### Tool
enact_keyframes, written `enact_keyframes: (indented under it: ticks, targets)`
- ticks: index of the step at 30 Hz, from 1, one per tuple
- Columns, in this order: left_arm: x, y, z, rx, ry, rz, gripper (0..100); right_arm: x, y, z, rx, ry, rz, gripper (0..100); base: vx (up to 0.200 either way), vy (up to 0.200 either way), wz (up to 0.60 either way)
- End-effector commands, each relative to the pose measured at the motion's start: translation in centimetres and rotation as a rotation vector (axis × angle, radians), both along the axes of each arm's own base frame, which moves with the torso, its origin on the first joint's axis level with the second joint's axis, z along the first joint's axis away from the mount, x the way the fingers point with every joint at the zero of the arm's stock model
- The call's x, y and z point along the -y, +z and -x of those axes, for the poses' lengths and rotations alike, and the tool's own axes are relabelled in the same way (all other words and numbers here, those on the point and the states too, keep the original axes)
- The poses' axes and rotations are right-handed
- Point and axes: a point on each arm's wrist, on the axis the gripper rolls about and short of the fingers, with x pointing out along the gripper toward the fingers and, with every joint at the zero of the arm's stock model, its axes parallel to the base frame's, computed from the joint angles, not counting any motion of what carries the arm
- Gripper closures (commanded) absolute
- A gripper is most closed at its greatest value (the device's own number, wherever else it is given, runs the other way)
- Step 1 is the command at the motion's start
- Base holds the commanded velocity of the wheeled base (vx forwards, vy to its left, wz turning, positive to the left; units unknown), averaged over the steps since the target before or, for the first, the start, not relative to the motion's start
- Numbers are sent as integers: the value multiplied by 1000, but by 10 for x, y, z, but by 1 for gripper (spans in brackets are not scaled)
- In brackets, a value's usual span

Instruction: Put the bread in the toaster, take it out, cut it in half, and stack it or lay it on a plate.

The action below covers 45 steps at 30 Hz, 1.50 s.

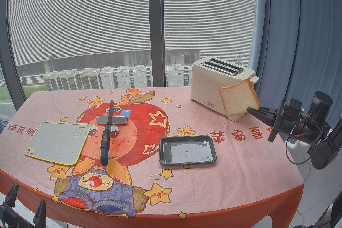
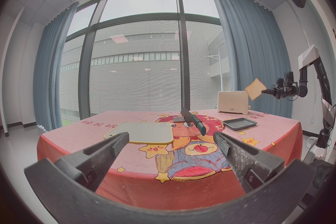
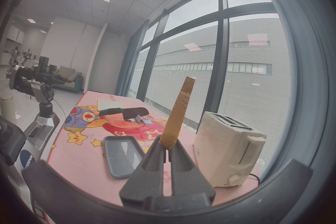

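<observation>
A slice of bread (image 1: 239, 97) hangs in the air in front of the white toaster (image 1: 217, 81), held by one lower corner. My right gripper (image 1: 251, 109) is shut on that corner, off the table's right side. In the right wrist view the bread (image 3: 178, 113) stands edge-on between the closed fingers (image 3: 154, 158), with the toaster (image 3: 225, 147) just beyond. A dark rectangular plate (image 1: 187, 150) lies near the table's middle. My left gripper (image 2: 171, 144) stands open below the table's front left edge, holding nothing.
A knife (image 1: 106, 133) rests on a small grey stand (image 1: 112, 119) left of centre. A grey cutting board with a yellow rim (image 1: 58, 141) lies at the left. Blue curtains (image 1: 299, 25) hang at the right, behind the toaster. A window runs behind the table.
</observation>
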Motion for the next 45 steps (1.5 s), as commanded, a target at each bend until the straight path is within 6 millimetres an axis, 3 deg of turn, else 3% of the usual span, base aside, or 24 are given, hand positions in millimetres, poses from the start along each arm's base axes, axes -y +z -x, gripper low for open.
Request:
enact_keyframes:
  ticks: [1, 8, 13, 23, 32, 45]
  targets:
    - [0, -5, -1, -11, 1, 0, 0, 16, 24, -21, 59, -55, -8, 100, 0, 0, 0]
    - [0, -5, -1, -11, -1, 0, 0, 37, 46, -46, 60, -93, -4, 100, 0, 0, 0]
    - [0, -5, -1, -11, -1, 0, 0, 41, 55, -53, 41, -102, 4, 100, 0, 0, 0]
    - [0, -5, -1, -11, 1, 0, 0, 21, 63, -45, -7, -41, 8, 100, 0, 0, 0]
    - [0, -5, -1, -11, 1, 0, 0, 20, 86, -41, -27, -38, 49, 100, 0, 0, 0]
    - [0, -5, -1, -12, 1, -2, 0, 20, 90, -38, -26, -37, 59, 100, 0, -92, 0]
